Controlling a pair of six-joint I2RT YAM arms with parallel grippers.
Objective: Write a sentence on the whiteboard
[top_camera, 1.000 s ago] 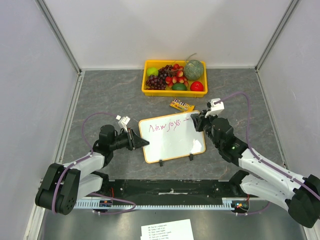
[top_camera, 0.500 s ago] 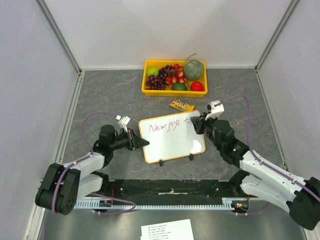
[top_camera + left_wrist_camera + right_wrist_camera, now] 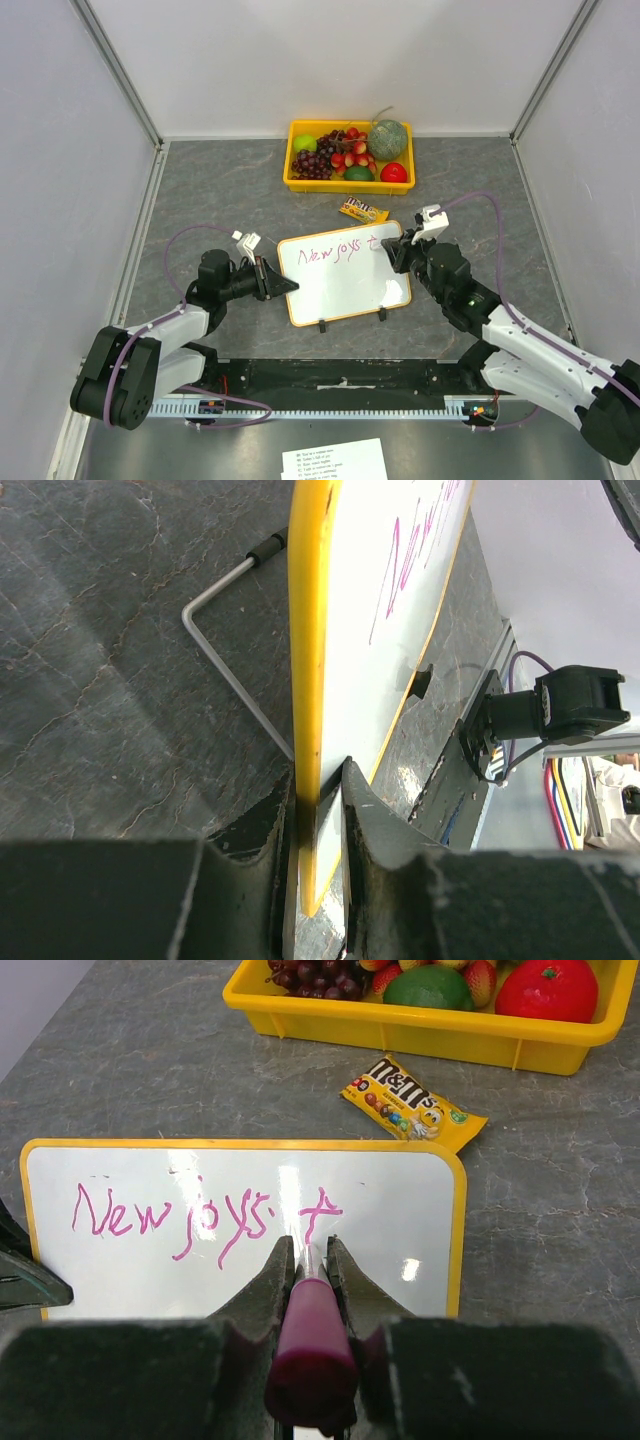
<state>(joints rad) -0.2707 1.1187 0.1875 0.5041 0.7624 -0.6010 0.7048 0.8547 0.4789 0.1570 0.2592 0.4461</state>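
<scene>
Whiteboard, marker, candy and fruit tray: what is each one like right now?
Whiteboard: clamped at its left edge, partly written on.
Sentence: unfinished, reads "New joys t".
Marker: gripped, tip by the "t".
Left end effector: shut on the whiteboard.
Right end effector: shut on the marker.
Tray: full of fruit.
Candy bag: lying flat between tray and whiteboard.

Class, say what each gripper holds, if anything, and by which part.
Left gripper: the whiteboard, pinched at its left edge. Right gripper: a pink marker, gripped around its barrel.
</scene>
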